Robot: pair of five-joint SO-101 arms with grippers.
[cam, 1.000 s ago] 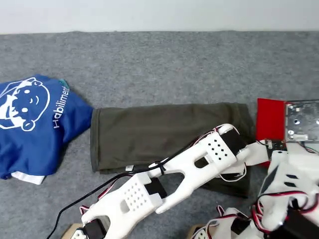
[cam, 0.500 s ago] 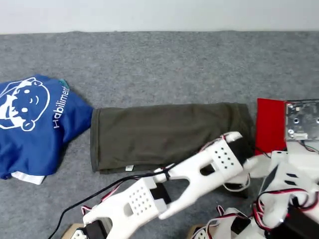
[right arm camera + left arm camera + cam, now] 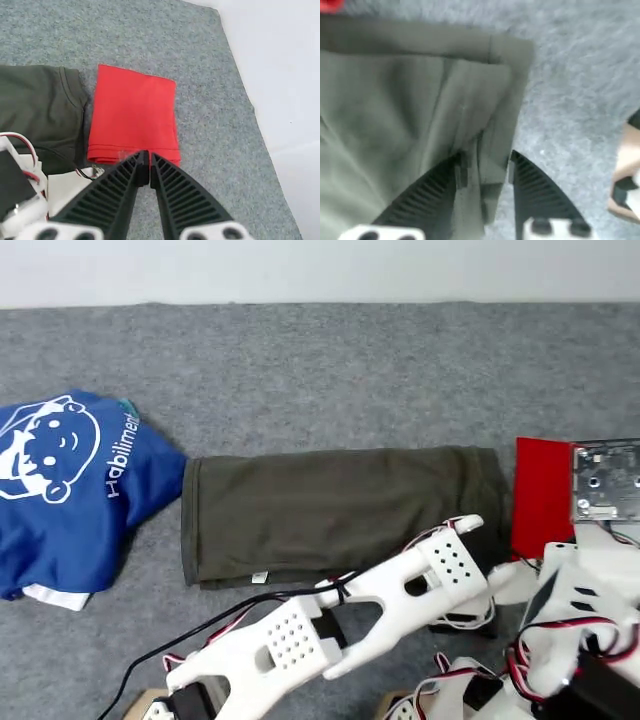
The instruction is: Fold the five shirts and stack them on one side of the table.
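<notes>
An olive shirt [image 3: 330,505], folded into a long band, lies across the middle of the grey table. My left arm [image 3: 440,565] stretches over its near right corner. In the left wrist view my left gripper [image 3: 485,162] is part open around a bunched fold at the edge of the olive shirt [image 3: 410,100]. A folded red shirt [image 3: 540,490] lies just right of it. My right gripper [image 3: 149,162] is shut with nothing in it, over the near edge of the red shirt [image 3: 132,112]. A blue printed shirt [image 3: 70,480] lies crumpled at the left.
A white garment [image 3: 55,595] and a teal one [image 3: 125,405] peek out from under the blue shirt. The right arm [image 3: 580,610] crowds the near right corner. The table's right edge [image 3: 240,95] runs close beside the red shirt. Bare grey felt [image 3: 330,370] spans the back.
My left arm's wrist has shifted a little to the right and toward the near edge, over the olive shirt's corner. The shirts and the right arm have stayed put.
</notes>
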